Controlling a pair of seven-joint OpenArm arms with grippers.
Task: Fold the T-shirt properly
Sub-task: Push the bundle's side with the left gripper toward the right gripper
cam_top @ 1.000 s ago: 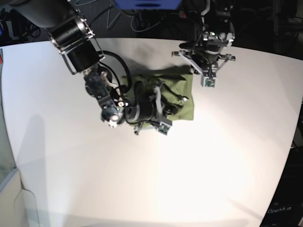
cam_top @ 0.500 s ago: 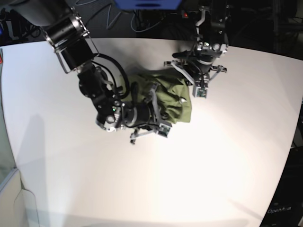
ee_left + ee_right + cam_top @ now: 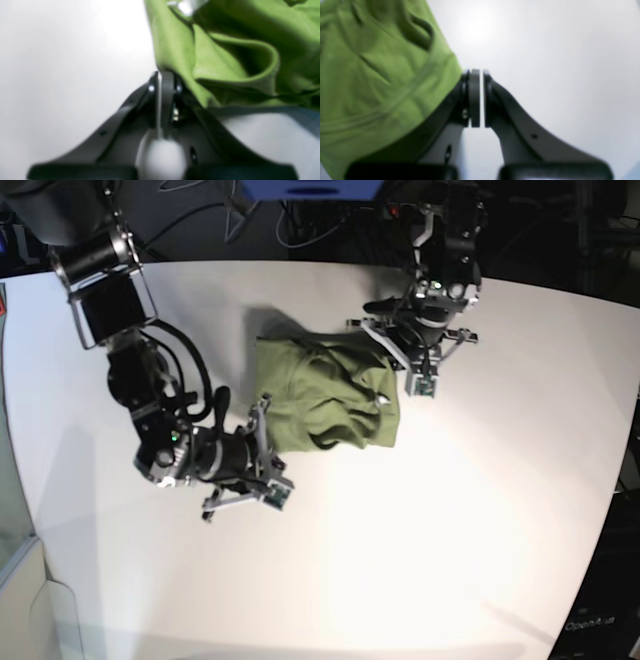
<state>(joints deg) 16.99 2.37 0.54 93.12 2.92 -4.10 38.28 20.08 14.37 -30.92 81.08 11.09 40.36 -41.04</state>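
The olive-green T-shirt [image 3: 325, 395] lies bunched and creased in the middle of the white table [image 3: 450, 530]. My left gripper [image 3: 402, 346] stands at the shirt's far right corner. In the left wrist view that gripper [image 3: 162, 73] is shut, with rumpled T-shirt [image 3: 225, 50] cloth lying against its right finger and none showing between the fingers. My right gripper [image 3: 268, 452] is raised at the shirt's near left edge. In the right wrist view it [image 3: 481, 71] is shut with nothing in it, and the T-shirt [image 3: 377, 75] lies just to its left.
Dark equipment and cables [image 3: 330, 220] stand behind the table's far edge. The table's round edge runs along the right and the front. Bare white tabletop lies in front of the shirt and to its right.
The right arm has drawn back off the shirt toward the near left, uncovering the cloth. The left gripper has shifted a little left, and the shirt now sits slightly further left.
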